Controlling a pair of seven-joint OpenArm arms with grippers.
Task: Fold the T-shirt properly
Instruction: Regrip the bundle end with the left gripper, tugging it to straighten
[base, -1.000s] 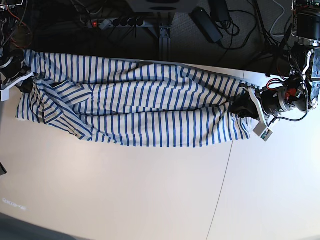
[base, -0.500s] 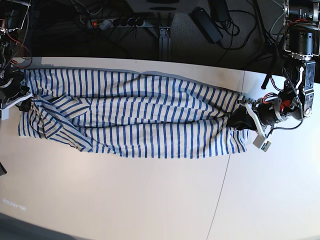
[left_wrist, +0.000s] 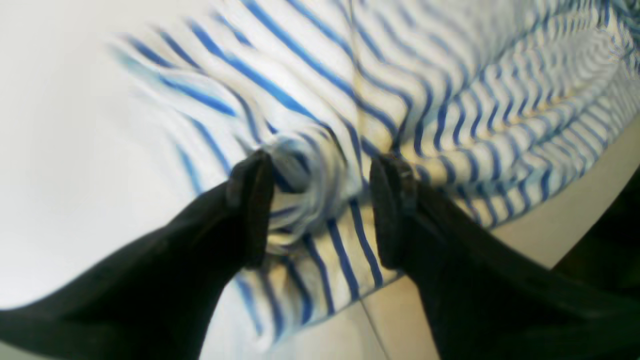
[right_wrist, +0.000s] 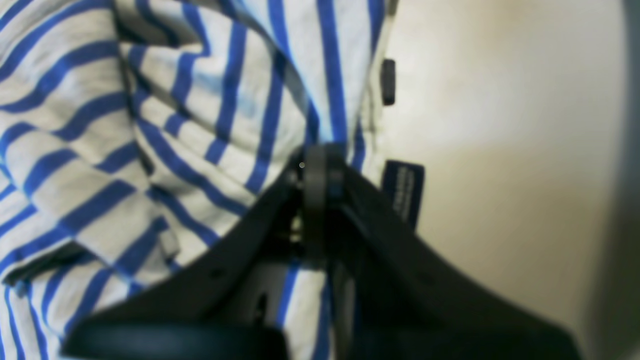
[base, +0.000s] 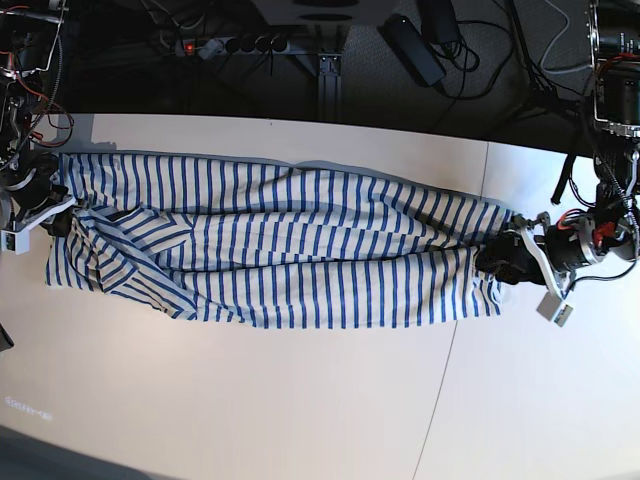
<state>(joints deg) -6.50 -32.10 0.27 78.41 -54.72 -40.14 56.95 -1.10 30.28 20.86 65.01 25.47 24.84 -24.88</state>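
Currently the T-shirt (base: 280, 250) lies on the table (base: 300, 400), stretched between the 2 arms. Its long axis runs left-right across the base view, sleeves and bunched folds toward that view's left. The left gripper (left_wrist: 320, 210) stands with jaws apart around a bunched fold; the right gripper (right_wrist: 317, 200) is clamped on the cloth beside the dark tag (right_wrist: 404, 192). Risk: 1-sided tension from the right arm may drag the cloth askew and add wrinkles.

My base camera looked down from overhead on the whole table (base: 300, 400). My wrist cameras sat close behind their fingers, each facing one opposite end of the T-shirt (base: 280, 250), which all views shared.
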